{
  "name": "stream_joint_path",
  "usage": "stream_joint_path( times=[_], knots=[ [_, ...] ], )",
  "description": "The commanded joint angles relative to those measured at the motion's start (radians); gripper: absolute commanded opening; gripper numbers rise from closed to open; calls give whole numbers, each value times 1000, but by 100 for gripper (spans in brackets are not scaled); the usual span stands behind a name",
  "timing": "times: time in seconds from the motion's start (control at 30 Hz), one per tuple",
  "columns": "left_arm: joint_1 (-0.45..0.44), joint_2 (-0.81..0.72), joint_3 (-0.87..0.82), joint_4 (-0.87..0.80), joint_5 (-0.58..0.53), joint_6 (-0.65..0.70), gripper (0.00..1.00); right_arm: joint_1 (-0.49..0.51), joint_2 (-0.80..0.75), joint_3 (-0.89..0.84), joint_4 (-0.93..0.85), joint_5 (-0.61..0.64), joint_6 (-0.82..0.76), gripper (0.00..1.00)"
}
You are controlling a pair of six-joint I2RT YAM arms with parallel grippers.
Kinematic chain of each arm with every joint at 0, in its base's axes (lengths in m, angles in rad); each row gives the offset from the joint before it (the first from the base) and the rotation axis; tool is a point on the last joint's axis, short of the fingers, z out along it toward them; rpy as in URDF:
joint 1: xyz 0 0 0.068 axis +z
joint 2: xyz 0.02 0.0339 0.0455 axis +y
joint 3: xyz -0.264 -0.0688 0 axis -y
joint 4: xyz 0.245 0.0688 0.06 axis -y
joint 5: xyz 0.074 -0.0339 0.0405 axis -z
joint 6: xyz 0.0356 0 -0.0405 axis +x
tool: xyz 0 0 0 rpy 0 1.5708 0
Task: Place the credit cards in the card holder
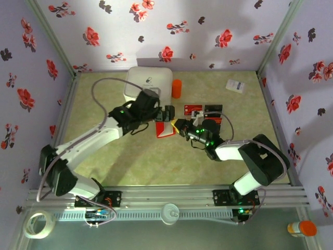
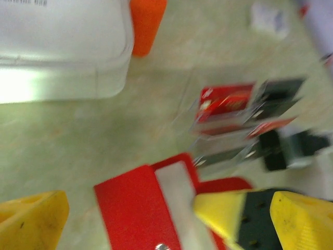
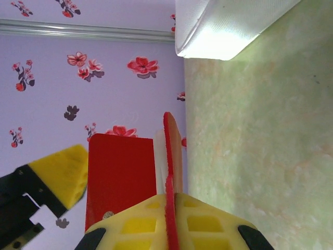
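Card holder point(image 1: 164, 130) pinched by right gripper point(image 3: 170, 204), credit cards point(image 1: 203, 110) lying nearby

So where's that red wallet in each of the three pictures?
Top external: the card holder is in the centre of the picture.
Left wrist: it is at bottom centre, opened, with its pale inside showing.
Right wrist: it is at lower centre, seen nearly edge-on.
Shared landmark: the big white box, toward the top of every view.
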Motion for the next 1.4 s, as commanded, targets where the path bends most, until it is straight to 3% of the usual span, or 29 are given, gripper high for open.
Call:
stream_joint_path(
  times=[0.0,0.43,0.67,1.03,1.37],
  knots=[
    [-34,41,41,-215,-174,85,100,-6,-40,-18,8,31,-33,0],
    [-36,-6,-176,-190,-295,51,100,1,-72,-68,-50,66,-64,0],
    [-42,7,-314,-97,-275,41,100,83,-69,-111,-79,170,-98,0],
    [-69,88,-389,-13,-252,19,100,215,-72,-194,-109,391,-123,0],
    [-89,151,-409,22,-244,8,100,252,-83,-200,-186,464,-142,0]
  ],
)
